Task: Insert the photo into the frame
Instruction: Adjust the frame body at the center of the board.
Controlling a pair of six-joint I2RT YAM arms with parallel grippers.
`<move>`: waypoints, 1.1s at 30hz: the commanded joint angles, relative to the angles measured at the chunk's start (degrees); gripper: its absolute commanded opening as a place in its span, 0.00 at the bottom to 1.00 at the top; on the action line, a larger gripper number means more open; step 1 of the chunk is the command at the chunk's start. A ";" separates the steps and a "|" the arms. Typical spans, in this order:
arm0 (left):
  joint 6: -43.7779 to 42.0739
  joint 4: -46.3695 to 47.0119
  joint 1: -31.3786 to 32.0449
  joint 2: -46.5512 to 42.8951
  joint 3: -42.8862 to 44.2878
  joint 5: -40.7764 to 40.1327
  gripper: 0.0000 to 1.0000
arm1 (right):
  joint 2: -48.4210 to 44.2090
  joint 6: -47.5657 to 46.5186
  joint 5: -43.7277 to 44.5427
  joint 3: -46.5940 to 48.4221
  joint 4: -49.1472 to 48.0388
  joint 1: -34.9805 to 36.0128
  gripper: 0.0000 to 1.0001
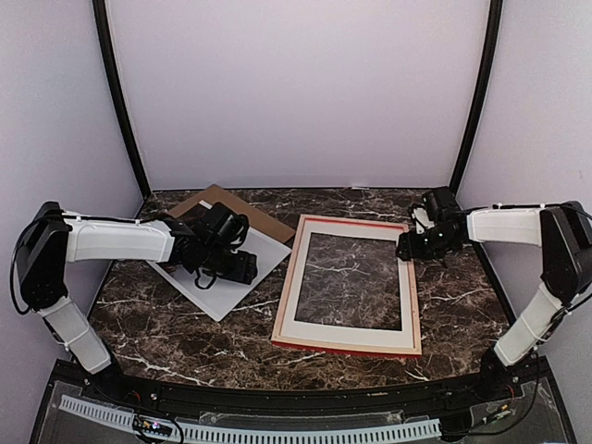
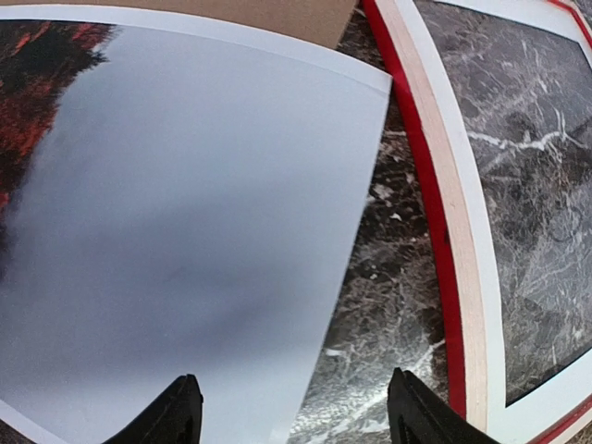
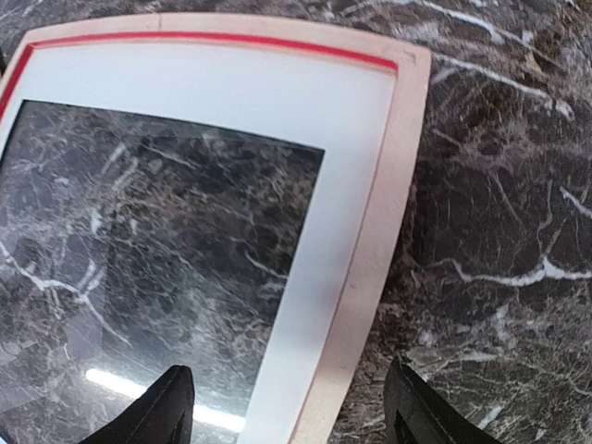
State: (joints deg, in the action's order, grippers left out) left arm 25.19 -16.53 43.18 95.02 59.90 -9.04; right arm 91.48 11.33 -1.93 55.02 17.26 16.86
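Note:
The photo (image 1: 215, 294) lies at the left on the brown backing board (image 1: 222, 199). In the left wrist view it (image 2: 203, 203) shows grey sky with reddish terrain at the upper left. My left gripper (image 1: 242, 268) is open and empty, low over the photo's right edge (image 2: 296, 418). One finger is over the sheet and the other over the marble. The frame (image 1: 351, 223) lies flat at centre right, pale wood with a red edge (image 2: 451, 231). The white mat (image 1: 347, 331) sits inside it. My right gripper (image 1: 404, 248) is open and empty. Its jaws straddle the frame's right rail (image 3: 398, 185) near the far corner (image 3: 291, 413).
The dark marble table (image 1: 185, 342) shows through the mat's window. The brown board (image 2: 259, 14) sticks out behind the photo at the back left. A strip of bare marble separates the photo from the frame. Walls close in the back and both sides.

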 commanded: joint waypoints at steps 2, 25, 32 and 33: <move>-0.69 -3.04 -7.09 -7.92 -4.47 1.31 0.72 | -1.36 2.81 3.44 -3.17 -0.25 0.09 0.70; 7.16 5.09 -33.56 -22.89 -24.95 20.31 0.85 | 17.32 3.92 -6.47 28.96 -5.12 26.42 0.71; 5.85 5.41 -37.08 -23.67 -26.68 21.78 0.85 | 31.86 3.78 -6.19 45.59 -0.35 33.15 0.71; 5.71 5.44 -37.61 -23.88 -26.86 21.96 0.85 | 33.65 3.78 -6.16 47.49 0.37 33.59 0.71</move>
State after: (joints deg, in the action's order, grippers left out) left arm 31.51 -12.08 7.31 73.36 34.39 10.90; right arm 119.20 15.25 -7.90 95.85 14.57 48.47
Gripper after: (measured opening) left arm 0.853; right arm 0.710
